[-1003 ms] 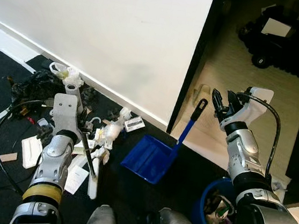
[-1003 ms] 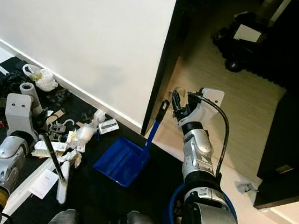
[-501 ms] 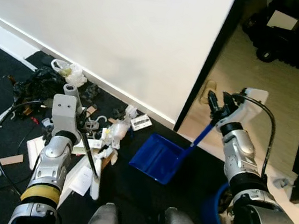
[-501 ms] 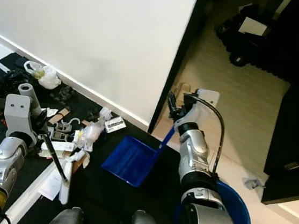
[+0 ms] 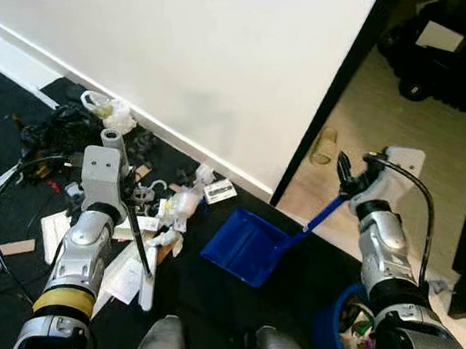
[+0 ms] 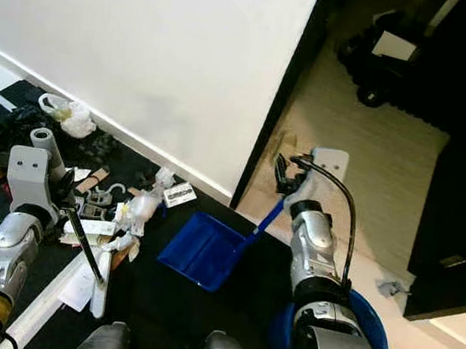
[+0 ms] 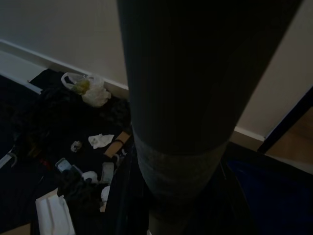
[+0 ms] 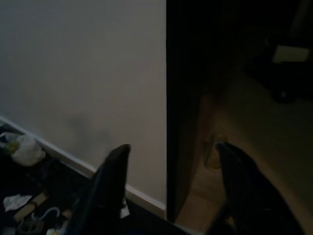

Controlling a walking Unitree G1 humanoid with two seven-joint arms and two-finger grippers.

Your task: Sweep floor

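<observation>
head cameras looking down, wrist cameras low, sharing the wall (image 5: 189, 43)

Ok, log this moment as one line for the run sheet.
left end effector: holding broom at litter pile | right end effector: open at blue dustpan handle | bucket: by right arm

My two arms are silver metal, built from rounded, jointed segments. My left arm (image 5: 81, 250) has a yellow band near its lower end and a boxy pale grey wrist block, with a thin black cable looping out to its side. My right arm (image 5: 383, 259) ends in a white wrist housing, and a black cable arcs from it down along the forearm. Each gripper has two long black fingers (image 8: 110, 188). My two rounded grey knees (image 5: 159, 345) sit below.
</observation>
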